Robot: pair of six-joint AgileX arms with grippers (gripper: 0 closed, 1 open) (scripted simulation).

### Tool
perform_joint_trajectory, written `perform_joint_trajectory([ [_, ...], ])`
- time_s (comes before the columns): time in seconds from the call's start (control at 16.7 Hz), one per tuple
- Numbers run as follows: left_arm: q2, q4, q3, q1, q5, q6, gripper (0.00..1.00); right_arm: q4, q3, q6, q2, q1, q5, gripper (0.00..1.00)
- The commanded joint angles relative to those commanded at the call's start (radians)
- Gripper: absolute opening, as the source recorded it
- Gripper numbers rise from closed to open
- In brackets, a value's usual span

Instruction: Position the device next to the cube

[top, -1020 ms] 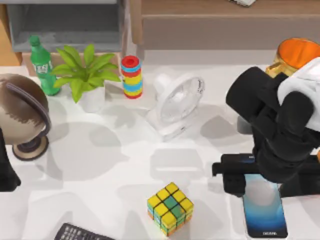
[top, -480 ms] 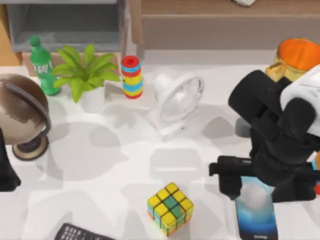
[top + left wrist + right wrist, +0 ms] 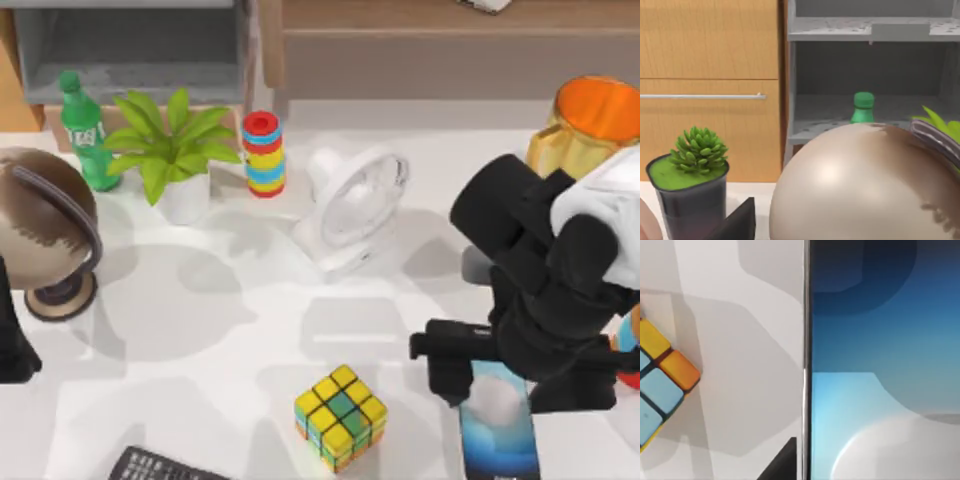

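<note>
While the right gripper (image 3: pixel 517 382) is being held low over the tabletop's (image 3: pixel 250 310) front right area, the device (image 3: pixel 498 425) is being gripped through its thickness, the black fingers nearly closed, pinching it at its left long edge. The smartphone's far end is being covered by the gripper body, and its near end is being cut off at the tabletop's front edge in the top view. In the right wrist view, the device's (image 3: pixel 880 365) blue-to-white screen is being shown alongside a corner of the cube (image 3: pixel 660 385), with a strip of bare white tabletop between the two.

The cube (image 3: pixel 340 416) is being left near the front edge, around the middle, to the left of the device and apart from it. A black remote (image 3: pixel 160 467) is being shown at the front edge, left of the cube.

Toward the back edge, a white fan (image 3: pixel 355 205), a stack of coloured rings (image 3: pixel 264 153), a potted plant (image 3: pixel 170 150) and a green bottle (image 3: pixel 85 130) are being lined up. An orange cup (image 3: pixel 590 125) is being shown at the back right corner, and a brown globe (image 3: pixel 45 230) at the left edge.

The left arm (image 3: pixel 12 340) is being kept parked at the left edge; whether its fingers are apart or together cannot be told.
</note>
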State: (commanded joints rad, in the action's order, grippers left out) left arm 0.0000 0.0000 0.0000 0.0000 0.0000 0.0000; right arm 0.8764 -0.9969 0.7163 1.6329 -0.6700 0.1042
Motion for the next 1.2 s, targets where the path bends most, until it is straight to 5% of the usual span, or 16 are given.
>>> perform_joint_trajectory([
  [0.84,0.0,0.0,0.0,0.0,0.0,0.0,1.0,-0.072,0.058,-0.021,0.066,-0.016,-0.112,0.0],
  [1.2,0.0,0.0,0.0,0.0,0.0,0.0,1.0,-0.072,0.058,-0.021,0.066,-0.016,-0.112,0.45],
])
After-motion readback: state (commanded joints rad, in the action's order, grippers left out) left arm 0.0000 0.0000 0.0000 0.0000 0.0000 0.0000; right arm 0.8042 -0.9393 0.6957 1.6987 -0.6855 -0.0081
